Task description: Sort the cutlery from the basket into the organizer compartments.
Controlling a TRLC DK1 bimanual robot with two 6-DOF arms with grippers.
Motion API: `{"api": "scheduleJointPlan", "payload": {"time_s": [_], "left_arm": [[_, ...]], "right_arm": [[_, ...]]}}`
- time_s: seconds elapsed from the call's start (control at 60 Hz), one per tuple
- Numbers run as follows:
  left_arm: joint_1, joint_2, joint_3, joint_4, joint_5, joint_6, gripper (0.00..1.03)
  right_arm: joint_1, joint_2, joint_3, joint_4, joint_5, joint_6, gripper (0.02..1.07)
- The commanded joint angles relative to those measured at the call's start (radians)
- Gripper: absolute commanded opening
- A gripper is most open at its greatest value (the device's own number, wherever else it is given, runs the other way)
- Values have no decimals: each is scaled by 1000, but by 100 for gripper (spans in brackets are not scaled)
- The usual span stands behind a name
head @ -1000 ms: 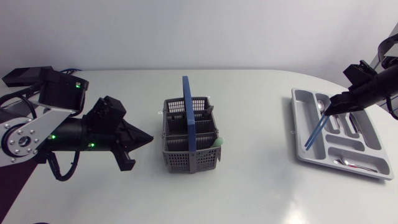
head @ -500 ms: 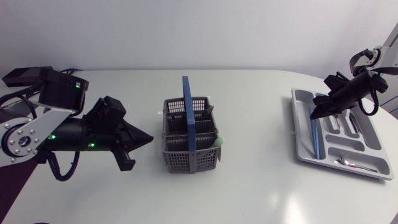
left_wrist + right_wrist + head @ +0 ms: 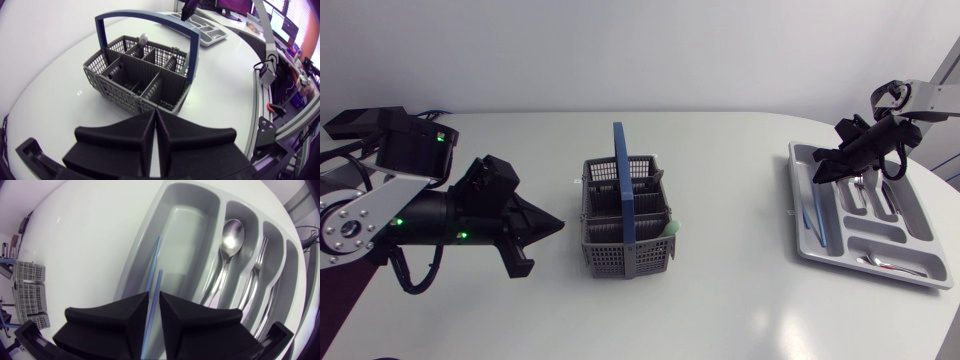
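Chopsticks (image 3: pixel 154 262), two, blue, lay lengthwise in the organizer's (image 3: pixel 192 210) long outer compartment, the one on the basket side. One lay slightly ahead of the other. Right tool (image 3: pixel 154 296) hung just above them, open by a narrow gap, with the nearer stick showing through that gap. Next compartment over held a metal spoon (image 3: pixel 231 234); the one beyond it held a fork (image 3: pixel 257 275).

Organizer sat at the right end of the white surface (image 3: pixel 720 290). Grey slatted basket (image 3: pixel 625 225) stood mid-surface, well apart from it, blue handle (image 3: pixel 621 175) upright. A pale green piece (image 3: pixel 670 229) showed at the basket's organizer-side wall; could not tell what it was.

Left tool (image 3: pixel 155 117) was closed, fingers pressed together, low over the surface, pointed at the basket, near but apart from it.
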Motion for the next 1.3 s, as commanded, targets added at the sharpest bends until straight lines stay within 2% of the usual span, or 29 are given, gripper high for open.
{"api": "scheduleJointPlan", "payload": {"time_s": [0.0,0.1,0.183,0.3,0.483,0.567,0.7,0.783,0.867,0.967,1.217,1.283], "left_arm": [[-5,-33,-27,-20,3,16,5],[-10,-57,-28,-41,5,24,5],[-16,-68,-30,-47,5,24,5],[-28,-69,-30,-50,5,22,5],[-65,-68,-36,-52,3,19,5],[-75,-72,-44,-52,3,19,5],[-80,-89,-56,-52,3,17,5],[-89,-102,-68,-52,3,17,5],[-99,-112,-79,-50,3,17,5],[-100,-114,-87,-41,3,19,5],[-97,-108,-99,-17,2,19,5],[-95,-108,-102,-12,2,19,5]], "right_arm": [[15,-50,-49,39,11,16,56],[41,-177,-163,108,16,14,76],[76,-297,-256,155,33,13,85],[136,-442,-370,188,31,13,91],[279,-617,-502,195,-7,51,91],[354,-673,-555,174,-42,93,90],[478,-749,-647,165,-47,154,89],[533,-785,-700,165,-76,195,78],[579,-811,-741,165,-98,237,74],[611,-823,-765,168,-145,289,62],[714,-778,-793,212,-174,389,60],[742,-765,-793,224,-185,407,52]]}}
